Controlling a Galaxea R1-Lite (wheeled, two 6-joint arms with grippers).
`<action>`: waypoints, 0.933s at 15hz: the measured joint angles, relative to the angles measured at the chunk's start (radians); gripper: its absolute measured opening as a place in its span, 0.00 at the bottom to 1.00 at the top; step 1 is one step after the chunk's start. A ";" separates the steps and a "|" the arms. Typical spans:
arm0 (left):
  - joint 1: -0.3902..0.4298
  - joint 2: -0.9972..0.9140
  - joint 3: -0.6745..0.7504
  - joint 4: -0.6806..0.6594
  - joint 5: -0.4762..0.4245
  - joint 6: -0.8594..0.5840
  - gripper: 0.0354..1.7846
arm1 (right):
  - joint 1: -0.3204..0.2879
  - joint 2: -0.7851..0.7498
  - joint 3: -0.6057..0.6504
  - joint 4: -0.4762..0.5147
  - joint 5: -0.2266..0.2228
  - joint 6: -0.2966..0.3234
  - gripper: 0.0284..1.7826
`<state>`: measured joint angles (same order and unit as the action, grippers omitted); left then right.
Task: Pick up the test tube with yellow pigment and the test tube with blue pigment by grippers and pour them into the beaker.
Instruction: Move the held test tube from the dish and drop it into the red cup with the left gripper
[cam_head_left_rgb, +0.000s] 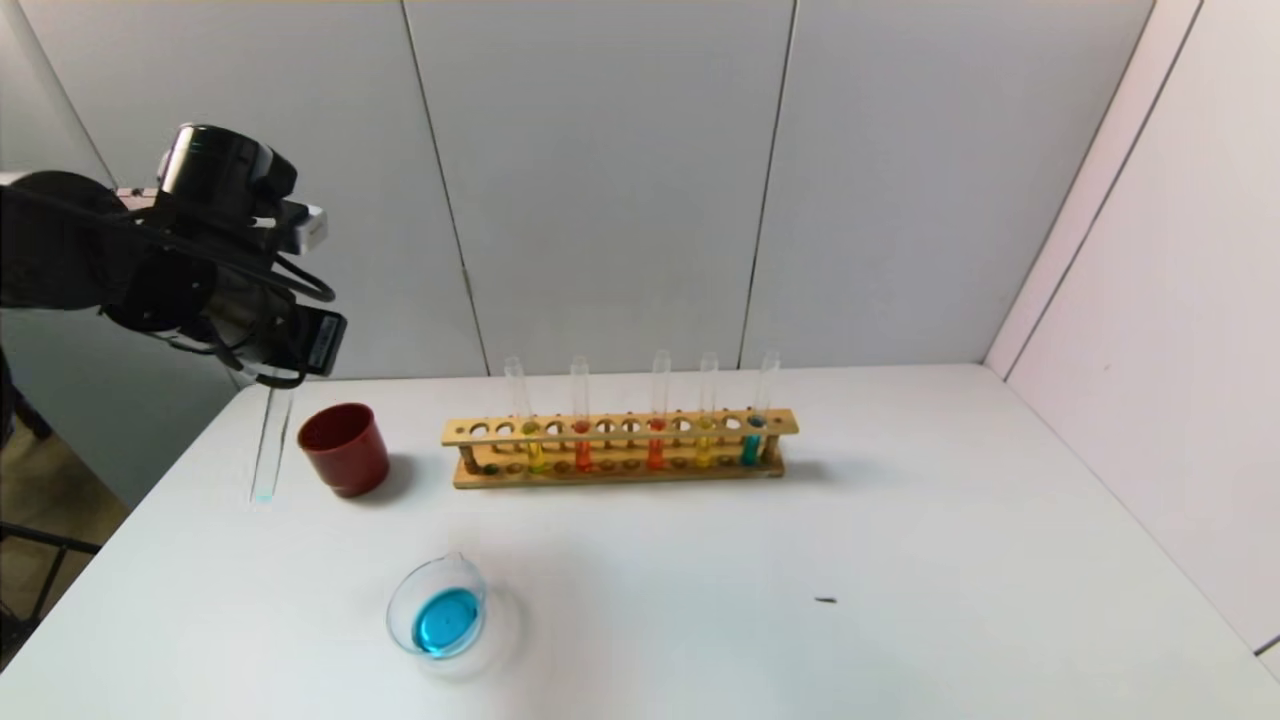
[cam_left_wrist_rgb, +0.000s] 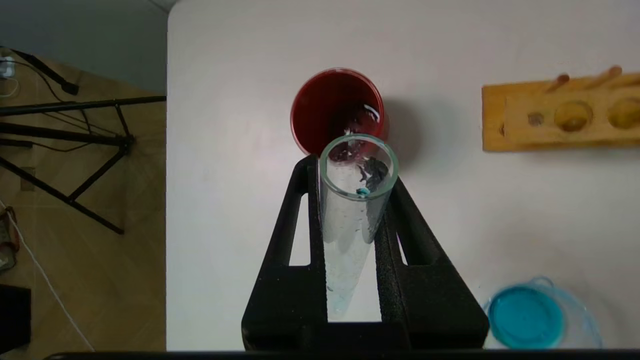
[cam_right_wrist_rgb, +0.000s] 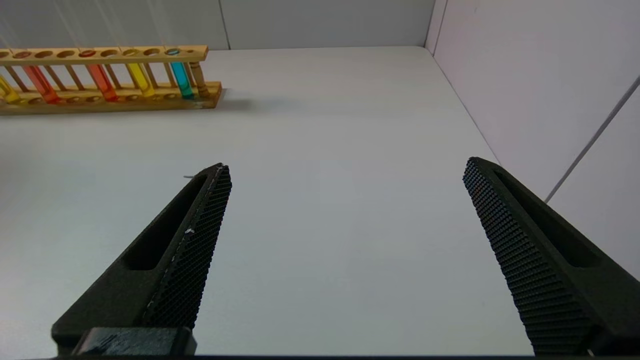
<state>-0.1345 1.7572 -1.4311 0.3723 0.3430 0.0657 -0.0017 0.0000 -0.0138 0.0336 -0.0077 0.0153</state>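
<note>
Left gripper (cam_head_left_rgb: 272, 372) clamped on drained blue tube (cam_head_left_rgb: 269, 440), near the table's (cam_head_left_rgb: 900, 560) left edge.
I see the cup (cam_head_left_rgb: 344, 448) at its 3 o'clock; right gripper (cam_right_wrist_rgb: 345, 215) gapes empty over bare tabletop.

The left pincer (cam_head_left_rgb: 272, 372) is black with a cylindrical wrist, looping cables and a small white block.

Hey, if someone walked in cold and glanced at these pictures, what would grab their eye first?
Probably the left pincer, raised at the table's left edge beside the dark red cup, shut on a nearly empty test tube with only a trace of blue at its bottom. Next, the beaker of bright blue liquid near the front, and the wooden rack of coloured tubes behind.
</note>
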 joint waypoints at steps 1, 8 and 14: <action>0.010 0.022 -0.003 -0.056 -0.001 0.002 0.16 | 0.000 0.000 0.000 0.000 0.000 0.000 0.95; 0.064 0.192 -0.013 -0.472 0.004 0.008 0.16 | 0.000 0.000 0.000 0.000 0.000 0.000 0.95; 0.089 0.258 -0.021 -0.536 0.008 -0.002 0.16 | 0.000 0.000 0.000 0.000 0.000 0.000 0.95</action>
<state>-0.0451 2.0151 -1.4519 -0.1634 0.3506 0.0638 -0.0017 0.0000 -0.0138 0.0336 -0.0072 0.0153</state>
